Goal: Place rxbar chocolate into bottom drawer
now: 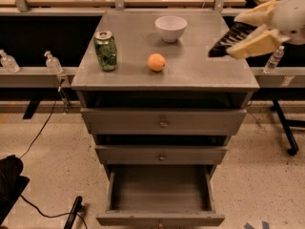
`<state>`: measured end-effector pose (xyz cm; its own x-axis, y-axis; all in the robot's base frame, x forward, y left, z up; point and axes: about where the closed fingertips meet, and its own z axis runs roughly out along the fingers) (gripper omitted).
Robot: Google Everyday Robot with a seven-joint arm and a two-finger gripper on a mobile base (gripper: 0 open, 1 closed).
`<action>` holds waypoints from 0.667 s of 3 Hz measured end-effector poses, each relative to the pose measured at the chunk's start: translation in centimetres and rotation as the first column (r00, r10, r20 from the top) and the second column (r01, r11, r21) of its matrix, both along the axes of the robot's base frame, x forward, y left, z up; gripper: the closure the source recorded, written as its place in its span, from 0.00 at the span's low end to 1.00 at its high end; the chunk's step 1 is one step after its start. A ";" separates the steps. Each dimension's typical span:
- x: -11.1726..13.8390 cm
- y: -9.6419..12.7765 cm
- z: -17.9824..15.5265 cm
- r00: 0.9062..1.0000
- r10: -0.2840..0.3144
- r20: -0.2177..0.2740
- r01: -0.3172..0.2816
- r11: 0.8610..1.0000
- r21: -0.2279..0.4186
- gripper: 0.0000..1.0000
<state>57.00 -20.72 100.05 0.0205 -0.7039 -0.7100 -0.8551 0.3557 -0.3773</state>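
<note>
My gripper is at the upper right, lifted above the right edge of the cabinet top. Its cream fingers are shut on the rxbar chocolate, a flat dark bar that sticks out to the left and tilts downward. The bottom drawer is pulled open at the bottom of the cabinet, and its plain grey tray holds nothing. The two drawers above it are closed.
On the cabinet top stand a green can at the left, an orange in the middle and a white bowl at the back. Plastic bottles stand on the ledge to the left and another bottle to the right.
</note>
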 end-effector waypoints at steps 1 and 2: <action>-3.2 -0.1 -0.2 0.995 0.089 -0.047 -0.092 0.994 -0.051 1.00; -3.3 0.0 -0.3 0.995 0.090 -0.053 -0.093 0.994 -0.049 1.00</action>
